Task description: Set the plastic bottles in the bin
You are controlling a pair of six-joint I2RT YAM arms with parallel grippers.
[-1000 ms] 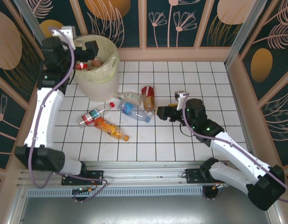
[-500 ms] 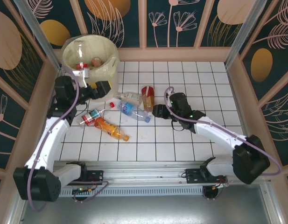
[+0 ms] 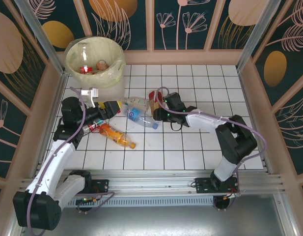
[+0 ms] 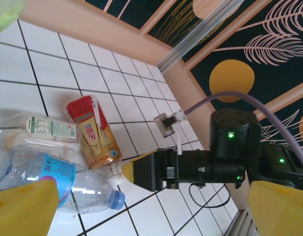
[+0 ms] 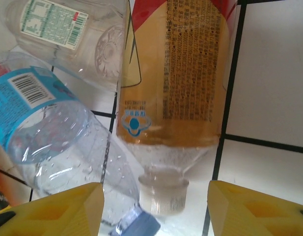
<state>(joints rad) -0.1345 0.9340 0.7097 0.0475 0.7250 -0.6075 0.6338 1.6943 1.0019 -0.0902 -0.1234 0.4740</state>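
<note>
Jaws of the right gripper [image 5: 152, 191] stand parted on either side of the white cap of the red-label bottle [image 5: 176, 73], with a gap showing on both sides, so nothing is gripped yet. Coming in at the neck looks deliberate: it is the narrowest, stiffest part, and the soft body would likely buckle under a squeeze. That bottle lies flat near the middle of the worktop [image 3: 200, 152], cap toward the near side. The blue-label bottle [image 5: 48, 128] lies slantwise against its left flank, blue cap just beside the left finger. The closing finger could therefore nudge or catch the blue-label bottle too.

A clear bottle with a green-and-white label [image 5: 77, 34] lies on the far side of the blue-label one.

The left gripper [image 3: 111, 108] hangs fully released and holds nothing, high over the left end of the same cluster. Just near of it lie an orange bottle [image 3: 118, 136] and a red-capped bottle [image 3: 94, 123]. Probably it is lining up its own pick, since the bin [image 3: 106, 87] sits at the far left, within its easy reach.

The bin already has a few bottles in its yellowish liner. Five remain on the worktop, so the task is partway done.
</note>
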